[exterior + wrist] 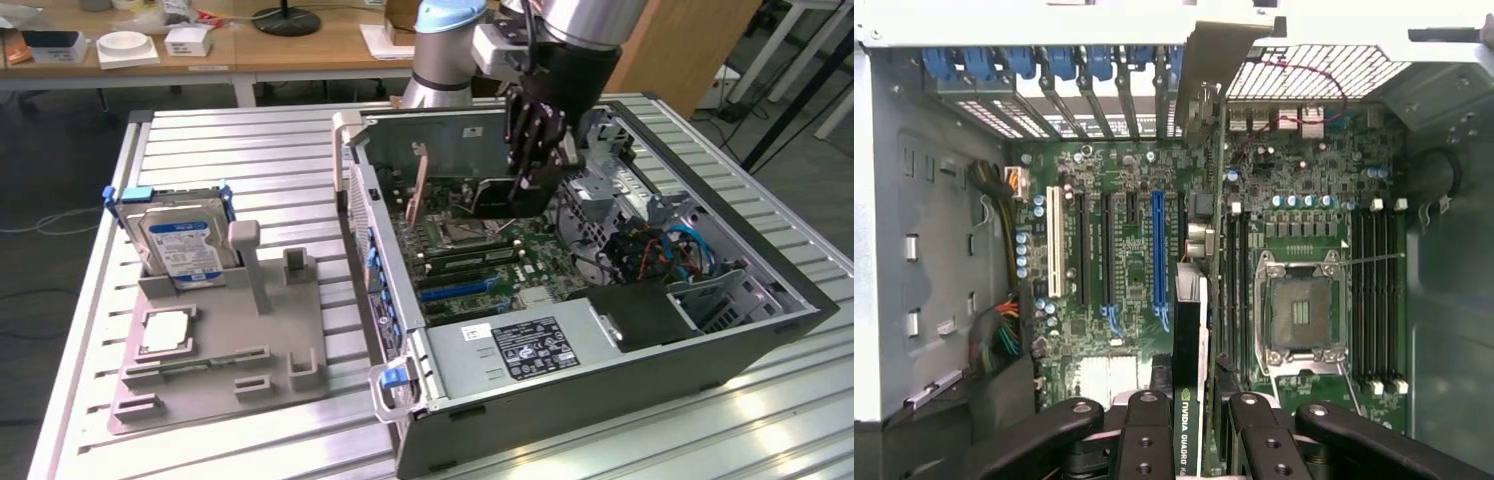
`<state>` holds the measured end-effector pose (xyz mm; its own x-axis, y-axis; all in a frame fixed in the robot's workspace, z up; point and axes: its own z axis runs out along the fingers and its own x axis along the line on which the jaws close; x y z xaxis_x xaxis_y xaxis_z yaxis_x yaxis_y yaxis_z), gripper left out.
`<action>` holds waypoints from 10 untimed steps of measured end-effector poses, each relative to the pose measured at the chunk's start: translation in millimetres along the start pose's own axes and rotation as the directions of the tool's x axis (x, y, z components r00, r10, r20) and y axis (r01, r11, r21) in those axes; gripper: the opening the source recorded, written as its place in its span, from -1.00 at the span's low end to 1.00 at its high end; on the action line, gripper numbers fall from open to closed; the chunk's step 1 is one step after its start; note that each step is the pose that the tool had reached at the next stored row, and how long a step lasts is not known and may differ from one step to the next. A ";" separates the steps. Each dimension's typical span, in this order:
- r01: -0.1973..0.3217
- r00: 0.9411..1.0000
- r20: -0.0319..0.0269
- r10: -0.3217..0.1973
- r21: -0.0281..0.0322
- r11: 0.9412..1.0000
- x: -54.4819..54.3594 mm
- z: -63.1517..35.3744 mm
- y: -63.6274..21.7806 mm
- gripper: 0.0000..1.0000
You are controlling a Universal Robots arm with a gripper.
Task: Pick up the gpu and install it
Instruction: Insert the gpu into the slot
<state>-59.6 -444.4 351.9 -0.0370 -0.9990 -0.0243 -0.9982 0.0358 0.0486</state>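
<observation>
gripper (538,165) (1189,420): mostly closed, clamped on gpu, down inside case
case (747,330): open, on table (267,150)
motherboard (1124,230): in case, under gpu
gpu (507,198) (1189,330): on edge between fingers, just beside blue slot (1158,250)

case (601,400) on table (240,150), at the exterior view's right; parts holder (214,380) just beside it on the left, hard drive (180,245) standing in the holder's back end. gpu (1189,330) edge-on between gripper (1189,425) fingers, above motherboard (1124,170) inside case.
</observation>
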 end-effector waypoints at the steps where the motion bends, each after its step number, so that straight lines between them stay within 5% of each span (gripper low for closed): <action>1: 0.000 1.000 0.000 0.000 0.000 1.000 0.1 1.9 -0.1 -0.47; 10: 0.018 1.000 -0.001 -0.018 0.001 1.000 0.5 16.7 0.2 -0.47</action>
<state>-60.6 -444.5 335.2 -0.0194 -0.9995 -0.0244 -0.9987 0.0182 0.0471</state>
